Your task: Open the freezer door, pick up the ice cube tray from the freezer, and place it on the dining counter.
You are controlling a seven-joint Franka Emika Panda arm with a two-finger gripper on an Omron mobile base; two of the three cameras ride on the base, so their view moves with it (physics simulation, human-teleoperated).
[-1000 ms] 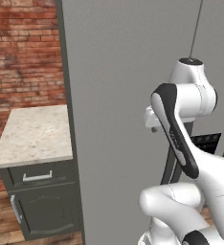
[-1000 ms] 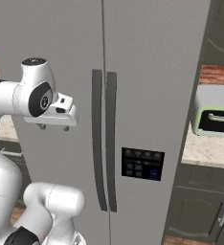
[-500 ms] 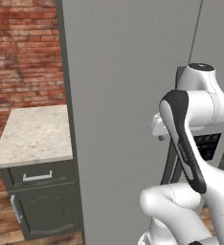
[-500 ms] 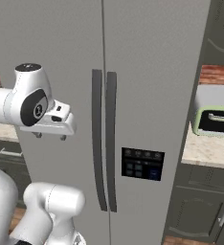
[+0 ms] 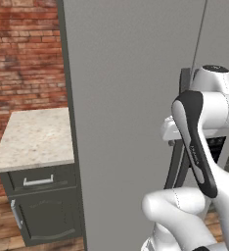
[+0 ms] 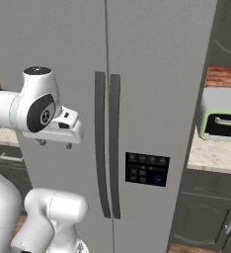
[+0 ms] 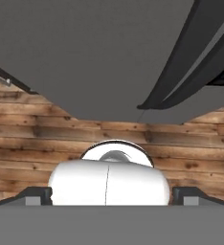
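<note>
So the freezer (image 6: 137, 99) is shut tight, both grey doors closed and flush. The freezer door (image 6: 53, 59) is the plain left panel with the long dark curved handle (image 6: 100, 143), sitting right beside the matching handle of the right door (image 6: 162, 74), which carries the black dispenser panel (image 6: 147, 169). The arm is up in front of the plain panel with the claw (image 6: 54, 144) pointing downward, hanging at about mid-handle height, off to the left of the handle and not touching it. Its two stubby fingers (image 6: 68, 146) are spread wide apart with nothing between them. In the hand view you're looking down along the door face at wooden floor planks (image 7: 47, 143), with the two dark handles (image 7: 181, 62) sweeping across the upper right. To the left of the freezer there's a small stone-topped cabinet (image 5: 35, 137) with a drawer, against a red brick wall (image 5: 26, 54). To the right there's a pale green toaster oven (image 6: 221, 126) on a speckled surface (image 6: 211, 155).
</note>
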